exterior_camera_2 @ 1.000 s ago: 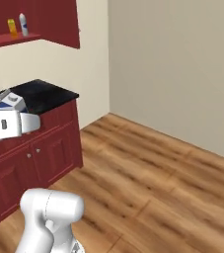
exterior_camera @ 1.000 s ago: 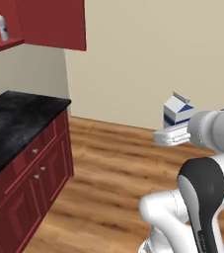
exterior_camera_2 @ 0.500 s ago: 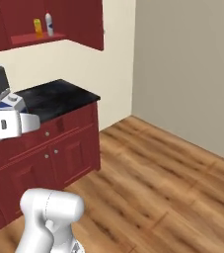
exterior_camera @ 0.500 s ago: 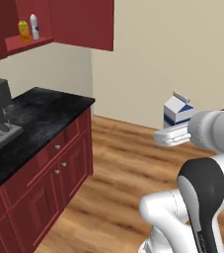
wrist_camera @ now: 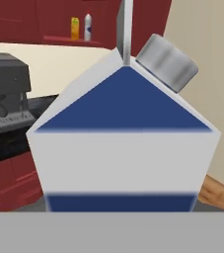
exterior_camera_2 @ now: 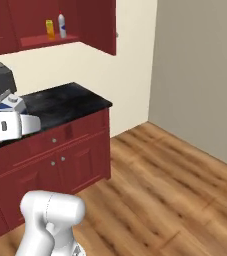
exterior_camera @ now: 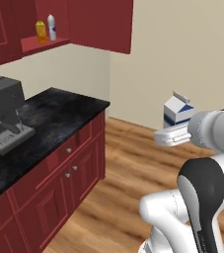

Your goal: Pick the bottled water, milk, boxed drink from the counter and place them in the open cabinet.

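— So, how does the arm stand at this moment?

— It rises from the white base, bends at a dark joint, and the forearm reaches out level over the wooden floor, toward the counter (exterior_camera: 59,106). The gripper (exterior_camera: 175,129) is at the end of it, turned sideways, and it holds the milk (exterior_camera: 177,109) upright between its jaws, in the air.

— Is the grip clear to see?

— Yes. In the hand view the milk (wrist_camera: 123,133) stands very close before the camera, and in the right base view the carton (exterior_camera_2: 10,103) sits just above the white hand (exterior_camera_2: 16,125). The jaws are partly closed around its lower part.

— What is the carton like?

— It is white with a gable top, a blue roof panel, a blue band low on the body, and a round grey cap on the slope. The surfaces look smooth and flat.

— And the other things?

— The boxed drink (exterior_camera: 41,31), orange-yellow, and the bottled water (exterior_camera: 51,26), slim and whitish, stand side by side on the shelf of the open cabinet (exterior_camera: 44,44), which is dark red wood. The counter is glossy black stone with pale veins, over red panelled doors with small round knobs. A dark grey coffee machine (exterior_camera: 2,113) stands on it. The floor (exterior_camera_2: 170,190) is made of brown planks and the walls are plain beige.
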